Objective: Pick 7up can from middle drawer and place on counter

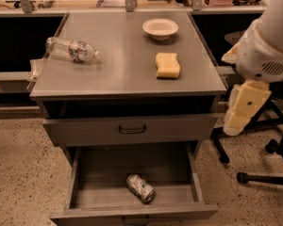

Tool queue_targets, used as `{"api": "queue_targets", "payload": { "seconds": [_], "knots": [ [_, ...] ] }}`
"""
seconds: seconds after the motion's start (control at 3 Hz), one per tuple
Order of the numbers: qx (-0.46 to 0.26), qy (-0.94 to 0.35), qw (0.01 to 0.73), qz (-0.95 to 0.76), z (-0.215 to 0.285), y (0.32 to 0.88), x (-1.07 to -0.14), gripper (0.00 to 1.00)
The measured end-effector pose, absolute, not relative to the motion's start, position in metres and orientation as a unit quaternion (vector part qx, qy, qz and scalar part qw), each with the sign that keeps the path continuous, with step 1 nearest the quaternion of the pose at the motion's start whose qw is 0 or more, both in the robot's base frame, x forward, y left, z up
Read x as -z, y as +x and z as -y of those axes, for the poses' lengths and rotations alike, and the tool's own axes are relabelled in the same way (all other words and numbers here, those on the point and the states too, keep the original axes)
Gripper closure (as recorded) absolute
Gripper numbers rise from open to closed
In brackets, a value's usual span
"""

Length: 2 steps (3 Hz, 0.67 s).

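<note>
Speckled floor, grey cabinet mid-frame. Counter (pixel 122 74) holds a bottle (pixel 71 49), bowl (pixel 160 28) and sponge (pixel 167 65). Middle drawer (pixel 104 178) is open at bottom centre. 7up can (pixel 140 188) lies on its side near the drawer's front wall. Gripper (pixel 245 108) hangs at right edge, well apart from the can; open. Can is probably light, thin-walled, slick and may roll; grasp across mid-body.
</note>
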State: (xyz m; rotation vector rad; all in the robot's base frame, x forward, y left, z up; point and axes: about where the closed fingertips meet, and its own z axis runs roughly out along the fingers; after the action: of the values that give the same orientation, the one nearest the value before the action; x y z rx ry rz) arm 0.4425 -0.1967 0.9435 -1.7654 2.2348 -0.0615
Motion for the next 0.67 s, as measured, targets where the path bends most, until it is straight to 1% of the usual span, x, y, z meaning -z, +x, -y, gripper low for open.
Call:
{"api": "queue_targets", "payload": {
  "seconds": [0.33, 0.67],
  "knots": [
    [-0.025, -0.605, 0.146, -0.782, 0.159, 0.434, -0.881, 0.0],
    [-0.093, -0.595, 0.156, -0.783, 0.122, 0.413, -0.805, 0.0]
  ]
}}
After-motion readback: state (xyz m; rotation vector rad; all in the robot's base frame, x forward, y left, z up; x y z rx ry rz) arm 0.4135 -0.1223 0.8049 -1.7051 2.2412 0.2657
